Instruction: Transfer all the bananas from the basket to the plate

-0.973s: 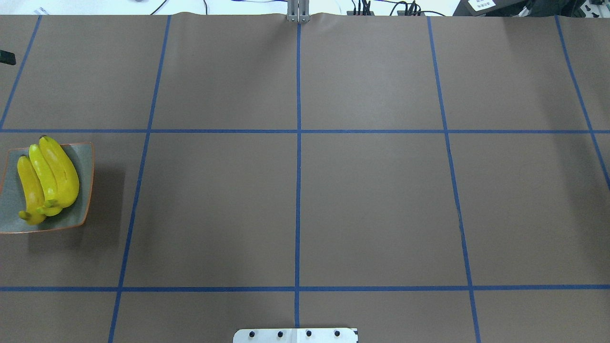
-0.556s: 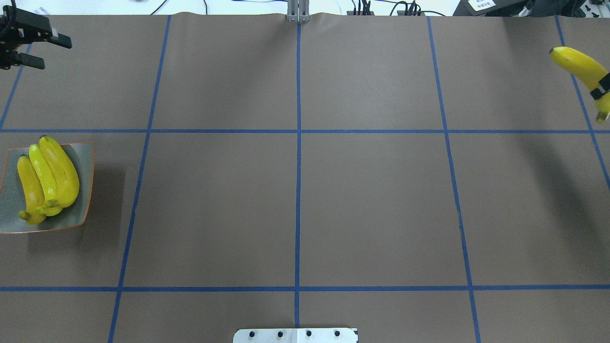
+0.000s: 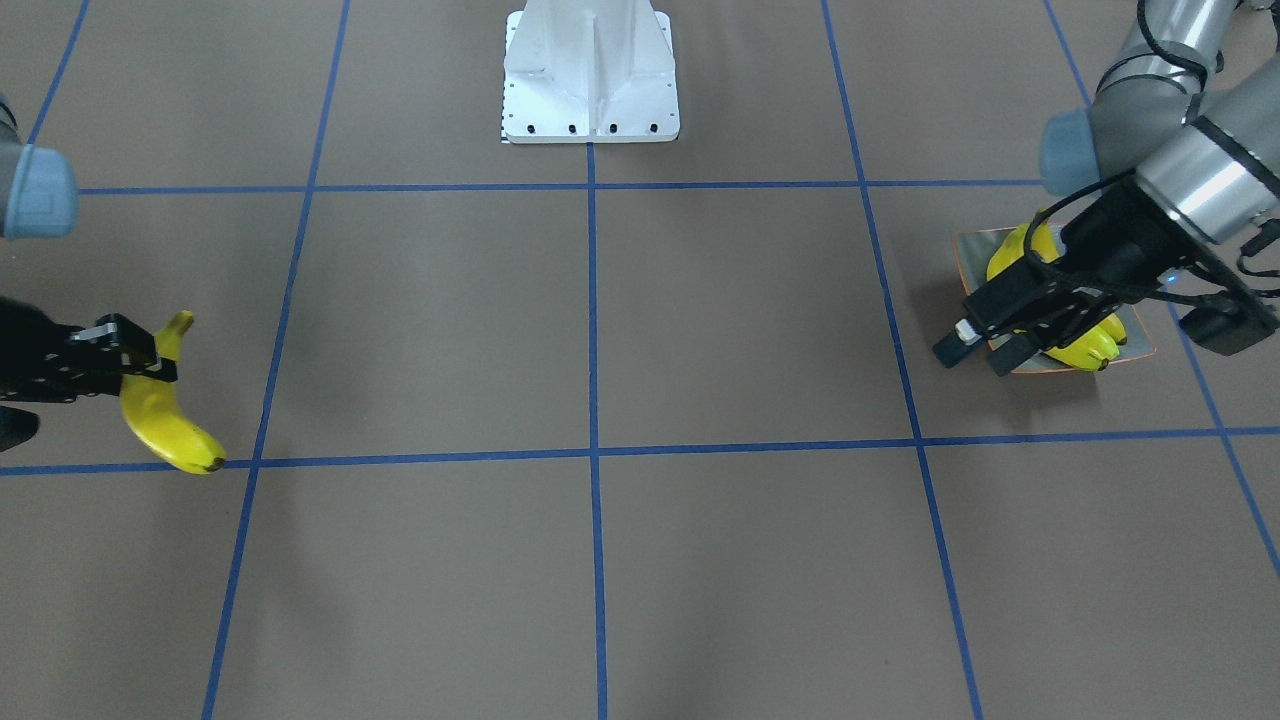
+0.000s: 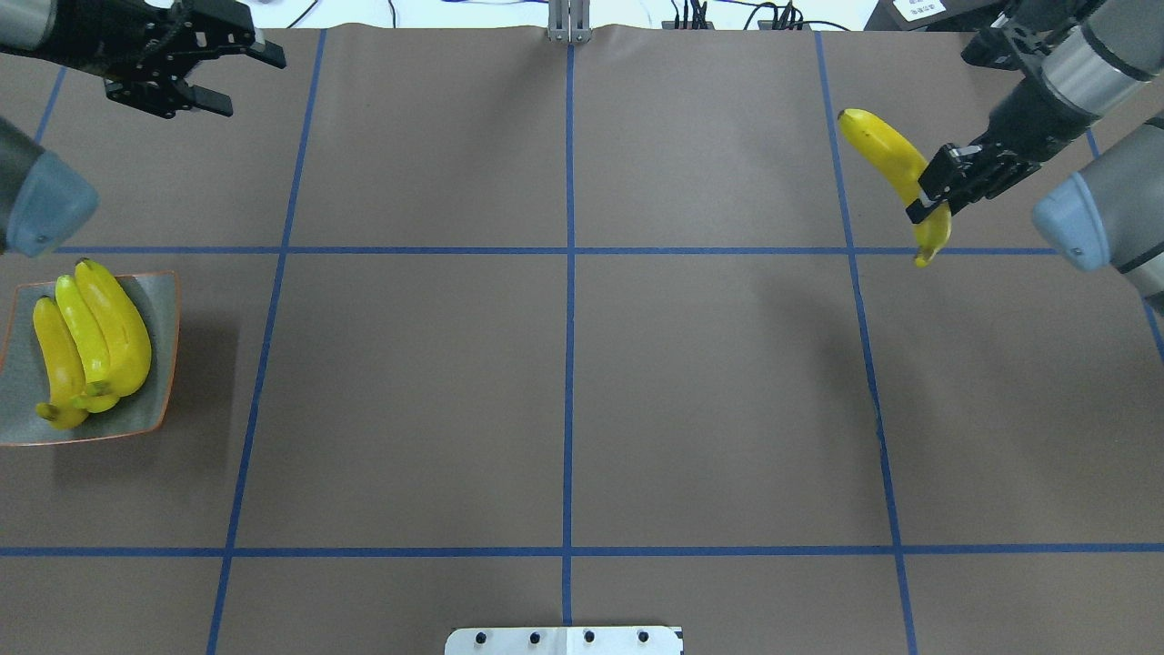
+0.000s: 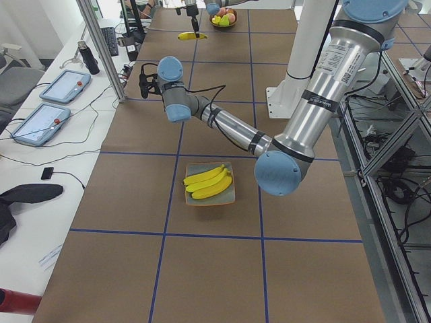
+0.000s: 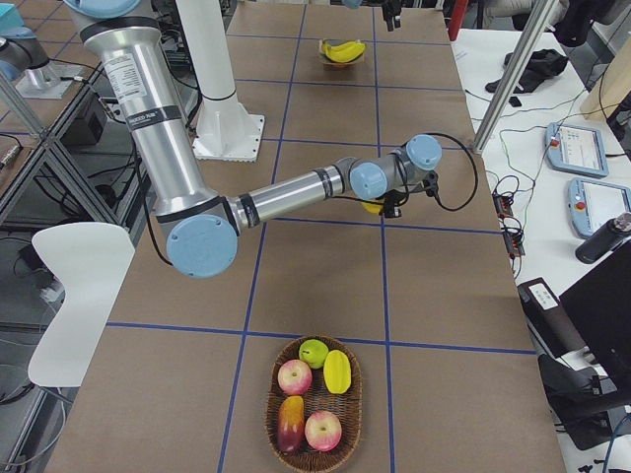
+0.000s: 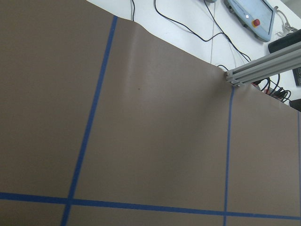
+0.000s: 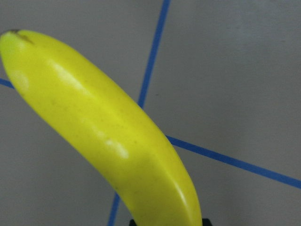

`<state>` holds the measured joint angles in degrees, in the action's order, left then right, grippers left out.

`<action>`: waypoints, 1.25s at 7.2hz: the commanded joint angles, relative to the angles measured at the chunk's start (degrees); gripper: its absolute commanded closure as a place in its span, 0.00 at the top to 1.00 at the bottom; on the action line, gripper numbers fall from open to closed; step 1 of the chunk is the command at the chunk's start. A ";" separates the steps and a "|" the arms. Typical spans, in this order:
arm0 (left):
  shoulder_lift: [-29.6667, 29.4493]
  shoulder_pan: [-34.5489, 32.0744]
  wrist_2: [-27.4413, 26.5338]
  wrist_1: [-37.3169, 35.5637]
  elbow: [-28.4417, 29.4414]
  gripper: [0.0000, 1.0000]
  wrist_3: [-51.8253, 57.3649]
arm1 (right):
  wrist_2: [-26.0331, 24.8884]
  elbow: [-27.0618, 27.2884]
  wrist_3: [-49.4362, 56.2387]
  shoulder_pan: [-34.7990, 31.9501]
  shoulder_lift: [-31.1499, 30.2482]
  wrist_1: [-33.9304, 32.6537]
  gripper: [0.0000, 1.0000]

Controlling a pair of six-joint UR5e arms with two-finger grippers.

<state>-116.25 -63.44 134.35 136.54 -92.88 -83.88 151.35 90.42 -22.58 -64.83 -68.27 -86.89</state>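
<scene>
Three yellow bananas (image 4: 91, 346) lie side by side on the grey-green plate (image 4: 155, 305) at the table's left edge. My right gripper (image 4: 929, 196) is shut on a fourth banana (image 4: 882, 150) and holds it above the table's far right; that banana (image 8: 108, 136) fills the right wrist view. My left gripper (image 4: 255, 86) hangs open and empty over the far left corner. In the front view it (image 3: 975, 358) partly covers the plate (image 3: 1130, 335). The basket (image 6: 268, 419) stands at the table's right end, and I see no banana in it.
The basket holds apples (image 6: 296, 376) and other fruit. The robot's white base (image 3: 590, 75) sits at the table's near middle edge. Blue tape lines cross the brown table. Cables and tablets lie beyond the far edge.
Both arms have come further into the overhead view. The right gripper has carried its banana leftwards, and the left gripper has moved rightwards along the far edge, still open.
</scene>
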 commanded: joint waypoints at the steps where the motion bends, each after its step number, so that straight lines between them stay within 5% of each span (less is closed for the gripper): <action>1: -4.76 5.23 -5.12 -0.04 0.07 0.99 -3.21 | 6.31 0.02 -11.65 3.21 5.23 0.05 0.00; 4: -7.59 9.82 -9.81 0.04 -0.02 0.99 -4.72 | 4.76 0.80 -19.31 6.29 8.33 4.33 0.00; 7: -9.96 14.90 -15.58 0.22 -0.20 0.99 -5.33 | -9.62 2.74 -38.93 14.44 8.95 21.00 0.00; 9: -11.36 16.32 -18.14 2.22 0.33 0.99 -5.60 | -12.04 2.39 -55.91 16.92 11.83 25.10 0.00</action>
<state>-126.83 -48.20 118.33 137.35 -92.81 -89.33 140.71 92.93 -67.89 -49.47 -58.39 -64.05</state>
